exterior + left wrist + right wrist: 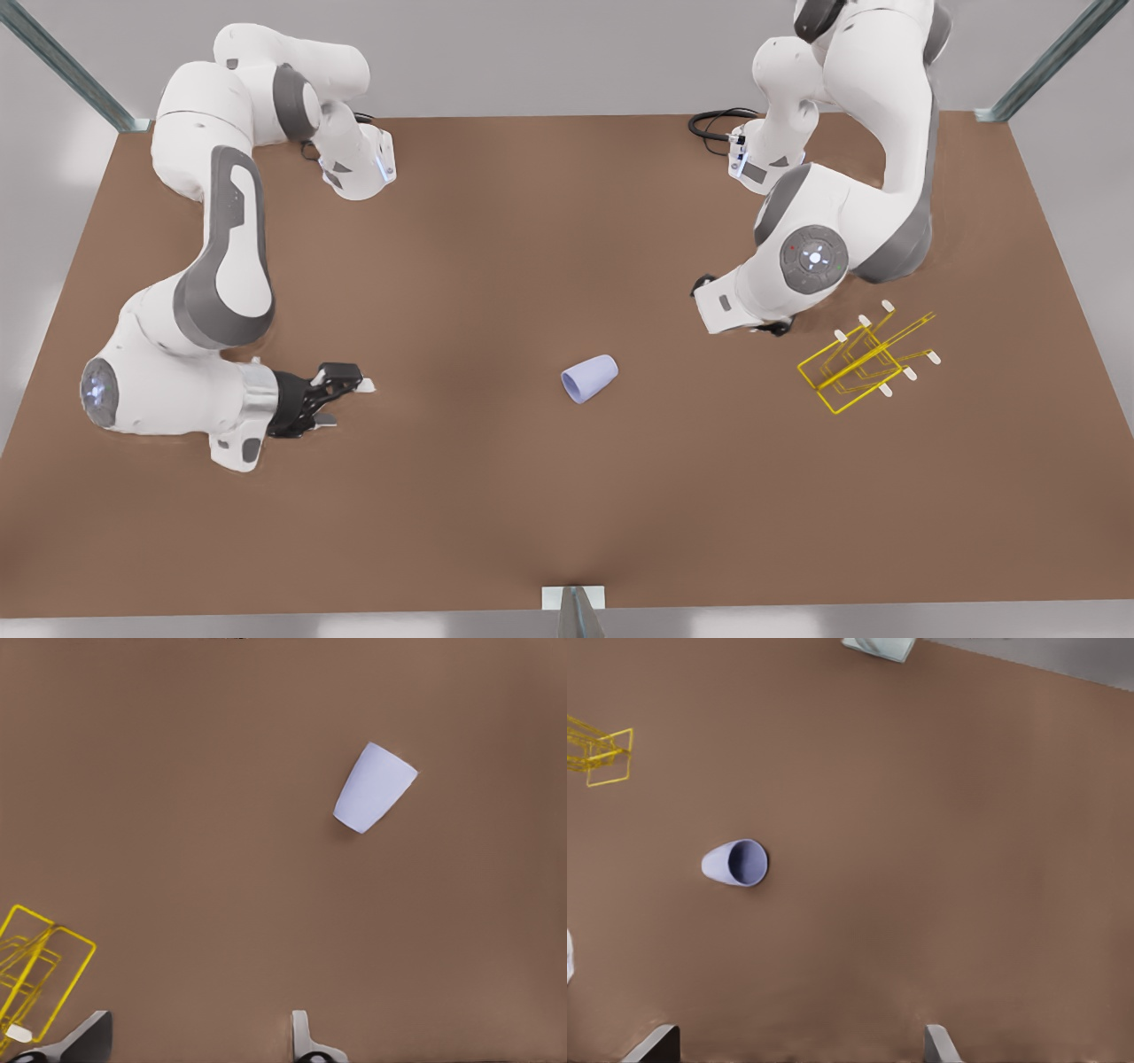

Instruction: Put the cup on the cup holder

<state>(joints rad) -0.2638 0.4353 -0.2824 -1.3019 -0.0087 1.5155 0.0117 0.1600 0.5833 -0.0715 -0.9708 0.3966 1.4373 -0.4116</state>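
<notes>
Cup (590, 378) lies on its side mid-bench (496, 496) (mouth toward front view's left), well apart from the yellow holder (864, 361). Left hand (199, 1036) beside holder, right hand (341, 399) opposite; both open, empty.

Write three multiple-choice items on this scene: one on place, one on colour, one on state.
1. Where is the cup? A on the rack; B on the table, apart from the rack; C in a tool.
2. What colour is the rack? A red; B yellow; C green.
3. How does the cup lie? A upright; B upside down; C on its side.

1 B: bare table lies between cup and rack.
2 B: its wire is yellow.
3 C: its mouth faces sideways, toward the open right tool; the left tool, by the rack, is open too.
</notes>
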